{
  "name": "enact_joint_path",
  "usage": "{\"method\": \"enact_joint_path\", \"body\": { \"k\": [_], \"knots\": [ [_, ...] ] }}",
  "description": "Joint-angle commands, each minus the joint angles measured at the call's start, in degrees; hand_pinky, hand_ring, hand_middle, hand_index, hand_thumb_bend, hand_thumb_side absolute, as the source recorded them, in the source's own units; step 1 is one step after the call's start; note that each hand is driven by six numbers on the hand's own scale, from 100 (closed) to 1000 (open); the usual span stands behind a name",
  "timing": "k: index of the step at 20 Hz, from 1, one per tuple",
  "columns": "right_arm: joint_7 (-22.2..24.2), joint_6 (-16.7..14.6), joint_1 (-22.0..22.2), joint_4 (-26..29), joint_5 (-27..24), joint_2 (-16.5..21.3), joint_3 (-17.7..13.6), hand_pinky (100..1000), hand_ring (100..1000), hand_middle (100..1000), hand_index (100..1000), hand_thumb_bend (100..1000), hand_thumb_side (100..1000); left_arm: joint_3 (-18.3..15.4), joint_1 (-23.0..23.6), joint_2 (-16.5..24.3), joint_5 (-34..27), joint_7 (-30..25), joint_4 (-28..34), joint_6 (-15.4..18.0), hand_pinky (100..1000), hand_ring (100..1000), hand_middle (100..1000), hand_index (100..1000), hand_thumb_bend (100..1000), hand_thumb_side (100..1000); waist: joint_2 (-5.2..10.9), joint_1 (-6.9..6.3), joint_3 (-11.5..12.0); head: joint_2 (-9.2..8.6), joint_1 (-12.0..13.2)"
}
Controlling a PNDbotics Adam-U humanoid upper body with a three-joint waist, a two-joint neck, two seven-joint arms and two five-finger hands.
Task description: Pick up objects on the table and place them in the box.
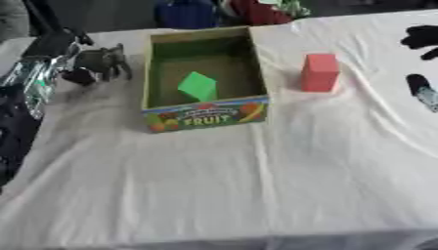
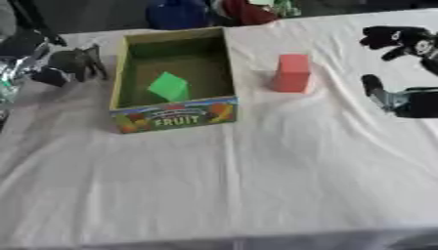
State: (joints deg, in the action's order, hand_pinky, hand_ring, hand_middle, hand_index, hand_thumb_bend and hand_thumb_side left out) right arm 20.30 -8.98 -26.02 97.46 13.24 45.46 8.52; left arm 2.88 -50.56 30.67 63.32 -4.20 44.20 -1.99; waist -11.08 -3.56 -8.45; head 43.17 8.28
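Note:
A cardboard box (image 1: 163, 73) with "FRUIT" printed on its front stands at the back middle of the table. A green block (image 1: 198, 86) lies tilted inside it. To the right of the box a red block (image 2: 292, 72) stands upright on the white cloth. A grey toy animal (image 1: 104, 62) stands left of the box. My left hand (image 1: 53, 46), black with silver parts, is right beside the toy at the left edge. My right hand (image 2: 417, 101) is open at the right edge, its fingers (image 2: 392, 36) and thumb spread apart, well clear of the red block.
White cloth (image 1: 256, 185) covers the whole table, wrinkled around the box. Blue and red things (image 1: 214, 12) lie beyond the far edge. My left arm (image 1: 17, 117) runs along the table's left side.

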Motion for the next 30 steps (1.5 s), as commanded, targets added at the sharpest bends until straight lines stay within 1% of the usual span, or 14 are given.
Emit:
{"method": "enact_joint_path", "body": {
  "k": [1, 5, 6, 7, 8, 9, 11, 12, 13, 14, 15, 19, 22, 30],
  "knots": [
    [0.3, 0.0, -0.7, 0.7, -0.3, 0.7, -0.4, 794, 889, 857, 1000, 100, 374, -1.0, -1.3, 1.2, 0.9, 0.5, -0.1, -0.7, 765, 758, 760, 817, 382, 308, 0.5, 0.09, -0.3, -0.65, 1.6],
    [0.5, 0.0, -0.8, 0.7, -0.2, 0.5, -0.3, 793, 888, 856, 1000, 100, 382, -1.3, -1.2, 1.2, 1.5, 0.3, -0.7, -1.5, 749, 733, 749, 809, 363, 303, -0.28, -0.15, -0.9, -0.8, 2.1],
    [0.5, 0.1, -0.9, 0.7, -0.1, 0.4, -0.3, 793, 888, 856, 1000, 100, 359, -1.4, -1.2, 1.2, 1.6, 0.3, -0.8, -1.6, 742, 733, 749, 809, 363, 303, -0.4, -0.18, -1.1, -0.82, 2.1],
    [0.6, 0.1, -0.9, 0.7, -0.1, 0.4, -0.3, 793, 888, 856, 1000, 100, 386, -1.6, -1.1, 1.2, 1.7, 0.5, -0.9, -1.9, 708, 655, 683, 769, 335, 300, -0.61, -0.26, -1.2, -0.8, 2.2],
    [0.6, 0.1, -0.9, 0.7, -0.1, 0.3, -0.3, 792, 888, 855, 1000, 100, 389, -1.6, -1.0, 1.2, 2.0, 0.8, -1.1, -2.2, 683, 598, 615, 732, 312, 302, -0.77, -0.32, -1.4, -0.76, 2.2],
    [0.6, 0.1, -0.9, 0.7, -0.1, 0.3, -0.3, 792, 888, 855, 1000, 100, 389, -1.7, -1.0, 1.1, 2.3, 1.1, -1.2, -2.5, 671, 572, 585, 709, 297, 304, -0.89, -0.37, -1.5, -0.71, 2.2],
    [0.6, 0.1, -0.8, 0.5, 0.0, 0.2, -0.3, 792, 887, 854, 1000, 100, 392, -1.7, -0.8, 1.0, 3.0, 1.8, -1.4, -2.9, 631, 484, 479, 614, 245, 313, -1.05, -0.47, -1.6, -0.62, 2.1],
    [0.6, 0.1, -0.8, 0.5, 0.0, 0.2, -0.4, 792, 888, 853, 1000, 100, 392, -1.8, -0.8, 0.9, 3.2, 2.2, -1.3, -3.1, 612, 435, 420, 554, 197, 319, -1.07, -0.5, -1.7, -0.56, 2.0],
    [0.6, 0.1, -0.8, 0.4, 0.0, 0.2, -0.3, 792, 888, 853, 1000, 100, 401, -1.9, -0.8, 0.9, 3.3, 2.7, -1.3, -3.3, 599, 397, 376, 513, 136, 351, -1.06, -0.51, -1.7, -0.52, 2.0],
    [0.6, 0.1, -0.8, 0.4, 0.0, 0.2, -0.4, 792, 888, 853, 1000, 100, 392, -1.9, -0.8, 0.9, 3.2, 3.1, -1.2, -3.5, 591, 373, 348, 485, 157, 330, -1.02, -0.5, -1.6, -0.51, 1.9],
    [0.5, 0.1, -0.8, 0.3, 0.0, 0.2, -0.4, 792, 888, 853, 1000, 100, 392, -1.9, -0.9, 1.0, 2.9, 3.4, -1.0, -3.5, 586, 355, 323, 460, 148, 332, -0.96, -0.49, -1.6, -0.52, 1.9],
    [0.4, 0.0, -0.7, 0.1, 0.0, 0.4, -0.5, 792, 888, 853, 1000, 100, 387, -1.4, -1.5, 1.9, 0.5, 3.2, 1.0, -2.3, 584, 342, 299, 434, 138, 339, -0.58, -0.45, -1.1, -0.61, 1.8],
    [0.3, -0.1, -0.6, -0.1, 0.0, 0.6, -0.6, 792, 888, 852, 1000, 100, 383, -0.6, -2.0, 3.1, -2.1, 2.3, 4.2, -1.0, 584, 337, 289, 423, 139, 345, -0.23, -0.51, -0.7, -0.64, 1.6],
    [0.2, -0.2, -0.3, -0.6, 0.0, 1.0, -0.8, 793, 888, 851, 1000, 100, 379, 3.8, -2.9, 5.3, -7.2, -0.7, 17.4, 1.9, 586, 341, 295, 419, 158, 360, 0.6, -0.71, -0.4, -0.65, 0.6]
  ]
}}
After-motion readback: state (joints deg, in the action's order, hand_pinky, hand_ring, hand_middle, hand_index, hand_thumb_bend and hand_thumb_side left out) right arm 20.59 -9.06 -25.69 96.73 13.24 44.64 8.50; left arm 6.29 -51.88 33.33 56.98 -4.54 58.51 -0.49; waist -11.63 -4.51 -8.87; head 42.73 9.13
